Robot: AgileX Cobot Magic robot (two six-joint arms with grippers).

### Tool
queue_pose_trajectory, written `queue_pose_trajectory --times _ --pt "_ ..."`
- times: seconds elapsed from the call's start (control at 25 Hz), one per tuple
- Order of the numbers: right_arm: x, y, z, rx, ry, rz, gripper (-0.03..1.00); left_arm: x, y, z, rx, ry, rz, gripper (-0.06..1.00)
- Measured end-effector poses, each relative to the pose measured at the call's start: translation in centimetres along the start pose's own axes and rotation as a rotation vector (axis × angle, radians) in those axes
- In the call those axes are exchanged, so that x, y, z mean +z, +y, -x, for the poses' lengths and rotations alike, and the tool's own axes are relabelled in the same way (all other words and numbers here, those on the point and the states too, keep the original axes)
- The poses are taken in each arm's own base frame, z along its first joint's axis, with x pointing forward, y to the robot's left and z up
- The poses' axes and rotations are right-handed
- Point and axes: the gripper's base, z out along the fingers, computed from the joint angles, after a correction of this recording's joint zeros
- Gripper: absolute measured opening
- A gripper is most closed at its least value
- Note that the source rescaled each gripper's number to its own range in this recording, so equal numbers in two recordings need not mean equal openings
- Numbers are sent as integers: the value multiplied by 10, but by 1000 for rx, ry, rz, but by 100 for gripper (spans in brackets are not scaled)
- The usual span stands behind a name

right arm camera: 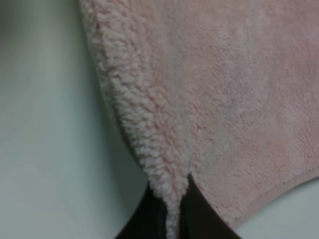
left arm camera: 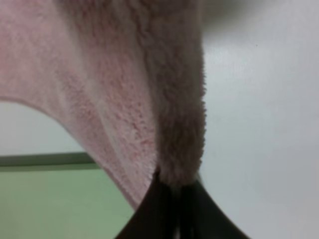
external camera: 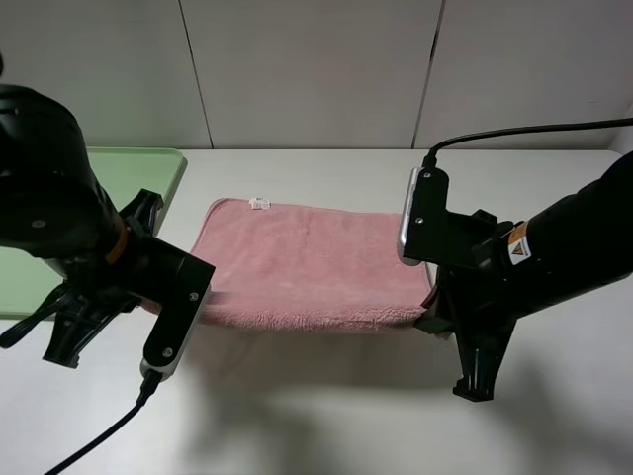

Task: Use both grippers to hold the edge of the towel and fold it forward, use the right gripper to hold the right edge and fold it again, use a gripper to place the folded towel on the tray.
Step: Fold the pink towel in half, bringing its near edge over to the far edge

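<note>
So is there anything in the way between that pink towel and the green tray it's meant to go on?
Nothing visible lies between them. The towel, pinched by the left tool and the right tool, sits beside the tray with only table between. The left arm overlaps part of the tray in the high view.

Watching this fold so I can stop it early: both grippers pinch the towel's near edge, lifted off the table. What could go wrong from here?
1. The left gripper and right gripper each hold only a narrow bit of the plush towel at their tips; it might slip out mid-fold.
2. The lifted edge hangs unsupported between them, so unequal travel could lay the fold crooked.
3. The left gripper works close by the tray and might nudge it.
</note>
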Motion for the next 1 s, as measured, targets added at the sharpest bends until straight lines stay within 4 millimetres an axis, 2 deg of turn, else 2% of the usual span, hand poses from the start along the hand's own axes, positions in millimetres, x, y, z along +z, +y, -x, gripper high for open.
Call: queue_pose_trajectory --times 0.4,0.64,1.0 --pt "-25 4 -12 11 59 -35 0 -25 13 6 -147 -40 -92 0" --pt "-28 5 -15 17 87 -31 0 -34 18 7 -245 -51 -108 0" --pt "-29 4 -14 25 87 -34 0 -37 19 6 -274 -43 -120 0"
